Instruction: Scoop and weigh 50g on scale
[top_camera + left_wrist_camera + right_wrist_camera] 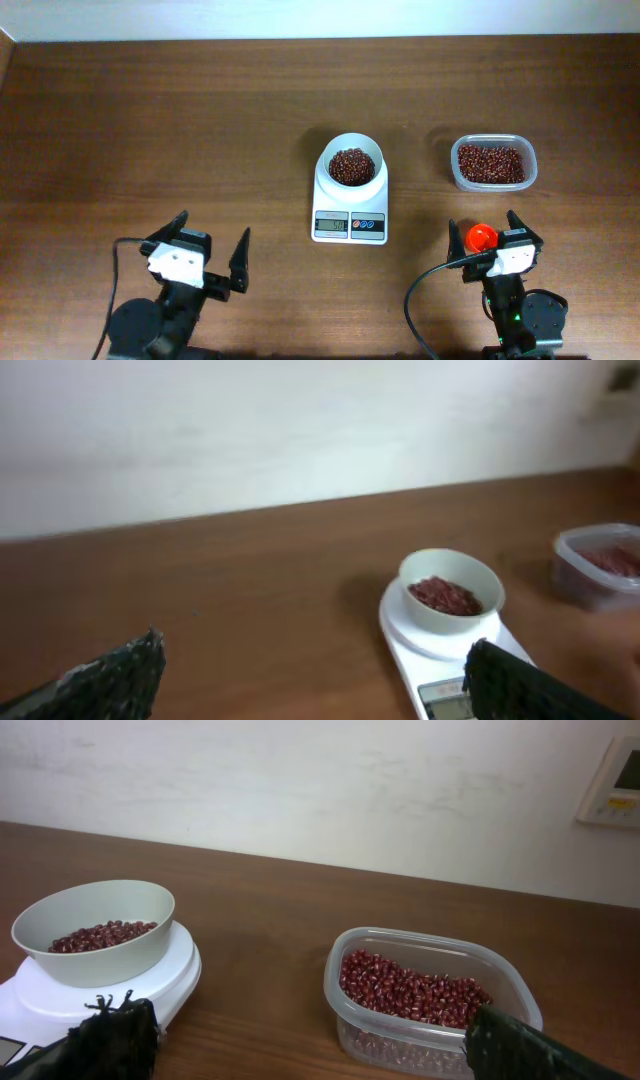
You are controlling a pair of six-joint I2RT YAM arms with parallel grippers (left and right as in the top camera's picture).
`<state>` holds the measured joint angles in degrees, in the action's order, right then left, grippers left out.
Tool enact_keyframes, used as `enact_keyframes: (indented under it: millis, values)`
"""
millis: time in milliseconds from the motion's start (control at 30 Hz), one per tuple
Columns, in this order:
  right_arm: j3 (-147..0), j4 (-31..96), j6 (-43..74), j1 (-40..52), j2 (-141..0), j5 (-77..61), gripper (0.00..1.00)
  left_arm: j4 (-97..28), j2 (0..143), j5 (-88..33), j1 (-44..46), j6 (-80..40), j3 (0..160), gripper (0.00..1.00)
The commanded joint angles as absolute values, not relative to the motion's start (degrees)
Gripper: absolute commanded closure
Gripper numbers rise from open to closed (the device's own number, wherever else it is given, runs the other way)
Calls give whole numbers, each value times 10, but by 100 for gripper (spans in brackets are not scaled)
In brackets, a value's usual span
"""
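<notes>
Here, at the near edge of the brown table point(150, 120), the left gripper point(214, 224) and the right gripper point(483, 221) both gape wide and grip nothing, though a small orange thing point(481, 238) shows by the right one. The white scale point(349, 204) sits in the middle, with a clear tub point(532, 165) to its right. The scale's bowl point(325, 160) holds a heap of red-brown beans point(352, 167).

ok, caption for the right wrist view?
Bowl of beans on the scale, clear tub of beans beside it.
</notes>
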<state>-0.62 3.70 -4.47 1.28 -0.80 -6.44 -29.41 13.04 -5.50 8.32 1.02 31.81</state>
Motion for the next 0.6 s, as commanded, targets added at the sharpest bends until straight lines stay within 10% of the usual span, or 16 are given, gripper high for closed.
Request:
enact_keyframes:
  millis: [0,567]
  values:
    - [-3,41,-40,15,-2,-59,1,-255,106,-43,49,-58,266,1]
    - [-3,41,-40,15,-2,-59,1,-117,3,-59,70,-58,128,1]
